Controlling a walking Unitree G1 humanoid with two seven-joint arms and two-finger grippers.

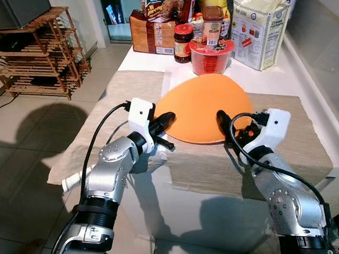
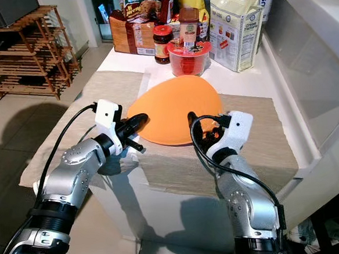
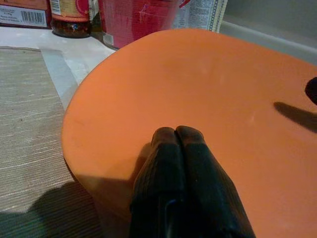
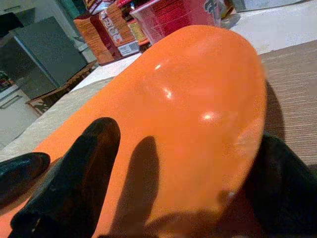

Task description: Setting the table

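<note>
An orange plate [image 1: 206, 104] is raised over two beige placemats [image 1: 287, 148] on the white table. My left gripper [image 1: 168, 120] is shut with nothing in it, and its joined fingertips [image 3: 176, 136] rest on the plate's left rim. My right gripper [image 1: 223, 123] is open at the plate's near rim. In the right wrist view one finger [image 4: 94, 148] hovers just over the plate's top and casts a shadow on it, while the other finger [image 4: 282, 183] sits below the rim. The plate [image 4: 198, 89] lies between them.
Behind the plate stand a red tub [image 1: 211, 55], a dark jar [image 1: 182, 43], a brown box [image 1: 151, 32] and a white bag [image 1: 262, 24]. A white ledge [image 1: 320, 41] runs along the right. A wooden rack [image 1: 36, 52] stands on the floor at far left.
</note>
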